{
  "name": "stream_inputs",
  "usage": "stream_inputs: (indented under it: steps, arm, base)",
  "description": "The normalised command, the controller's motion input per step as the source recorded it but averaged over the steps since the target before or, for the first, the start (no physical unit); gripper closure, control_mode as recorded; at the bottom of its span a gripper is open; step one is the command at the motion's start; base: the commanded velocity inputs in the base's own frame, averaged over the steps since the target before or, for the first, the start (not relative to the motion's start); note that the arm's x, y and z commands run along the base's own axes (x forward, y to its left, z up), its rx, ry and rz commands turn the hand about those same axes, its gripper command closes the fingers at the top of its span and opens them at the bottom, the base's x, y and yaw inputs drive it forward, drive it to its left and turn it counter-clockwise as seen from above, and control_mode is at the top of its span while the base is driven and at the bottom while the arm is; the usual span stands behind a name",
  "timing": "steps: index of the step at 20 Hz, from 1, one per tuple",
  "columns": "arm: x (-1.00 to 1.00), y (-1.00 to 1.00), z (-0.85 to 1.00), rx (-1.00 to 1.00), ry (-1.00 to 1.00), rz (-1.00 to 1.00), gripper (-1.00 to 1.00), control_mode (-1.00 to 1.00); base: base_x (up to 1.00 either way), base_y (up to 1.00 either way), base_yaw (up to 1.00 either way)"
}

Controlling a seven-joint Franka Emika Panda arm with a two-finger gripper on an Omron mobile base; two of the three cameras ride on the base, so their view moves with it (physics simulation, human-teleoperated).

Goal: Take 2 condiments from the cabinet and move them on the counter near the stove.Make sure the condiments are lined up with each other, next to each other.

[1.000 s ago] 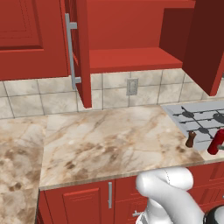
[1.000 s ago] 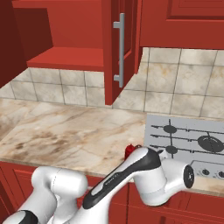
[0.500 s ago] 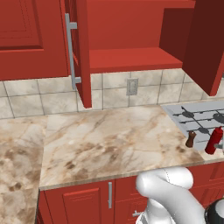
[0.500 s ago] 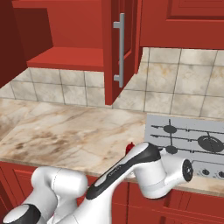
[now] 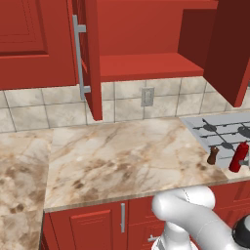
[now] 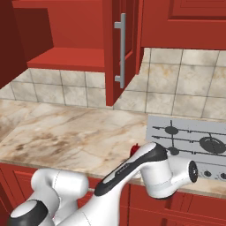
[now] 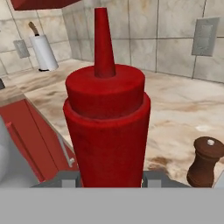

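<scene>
- While the red squeeze bottle (image 7: 106,127) sits upright right in front of the hand cam, the gripper (image 7: 107,179) has its fingers clenched on the bottle's lower body, one grey pad each side.
- From the left base cam the bottle (image 5: 239,156) is at the counter (image 5: 122,156) front edge, by the stove's (image 5: 222,132) near corner; can't tell if its base rests on the slab or hangs just above it.
- Brown shaker (image 5: 213,155) stands upright just beside the bottle, btwn it and the open counter; also seen low right in the hand cam (image 7: 205,162). Not touching.
- Cabinet (image 5: 146,66) doors open, shelf bare, so both condiments look out already; prob. the placing step for bottle no. 2.
- Risks:
  - bottle is tall + slim, and close to the counter edge; if let go while tilted or not seated it could tip, maybe off the front.
  - a sideways nudge on release could knock the shaker over, since the gap is small.
  - set down too far fwd or back vs the shaker = pair not lined up.
  - arm (image 6: 145,167) is low over the counter front; pulling back could clip the bottle.
</scene>
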Motion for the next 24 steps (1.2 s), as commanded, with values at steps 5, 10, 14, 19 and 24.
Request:
stream_inputs:
  steps: [5, 10, 14, 19, 24]
  arm:
    - [0.10, -0.03, -0.09, 0.03, 0.03, 0.00, 1.00, -1.00]
    - [0.13, 0.00, -0.09, 0.03, 0.00, 0.00, 1.00, -1.00]
    - [0.03, -0.02, -0.04, 0.05, 0.00, 0.00, 1.00, -1.00]
    - [0.00, -0.07, -0.02, 0.06, 0.00, 0.00, 1.00, -1.00]
    - [0.01, -0.06, -0.07, 0.05, 0.00, 0.00, 1.00, -1.00]
  base:
    - [0.00, 0.00, 0.00]
    - [0.00, 0.00, 0.00]
    - [0.00, 0.00, 0.00]
    - [0.00, 0.00, 0.00]
    - [0.00, 0.00, 0.00]
